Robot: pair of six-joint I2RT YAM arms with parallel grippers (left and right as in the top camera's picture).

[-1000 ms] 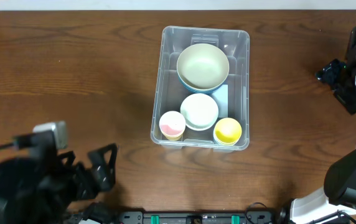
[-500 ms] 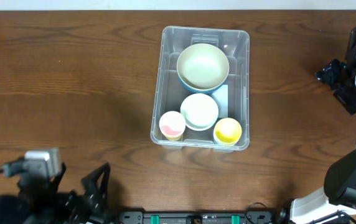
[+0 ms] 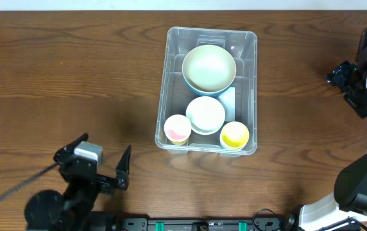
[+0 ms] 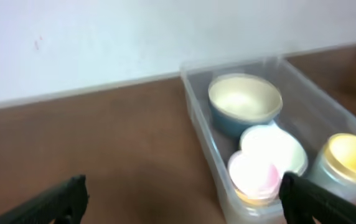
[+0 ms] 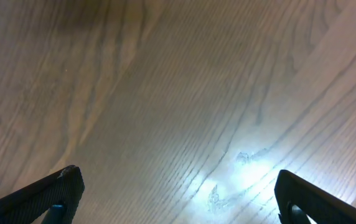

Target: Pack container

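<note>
The clear plastic container (image 3: 170, 77) stands on the wooden table, centre right. In it are a large cream bowl with a blue outside (image 3: 209, 68), a white bowl (image 3: 205, 114), a pink cup (image 3: 178, 129) and a yellow cup (image 3: 235, 135). The left wrist view shows the container (image 4: 196, 109) with the same bowls and cups. My left gripper (image 3: 106, 170) is open and empty at the front left, apart from the container. My right gripper (image 3: 345, 80) is open and empty at the far right edge, over bare wood (image 5: 178, 112).
The wooden table top (image 3: 74, 77) spreads left of the container. A pale wall (image 4: 134, 37) lies behind the table's far edge. A black rail (image 3: 203, 224) runs along the front edge.
My left arm has swung at the front left, its gripper now turned toward the container. The right arm and the container's contents have not moved.
</note>
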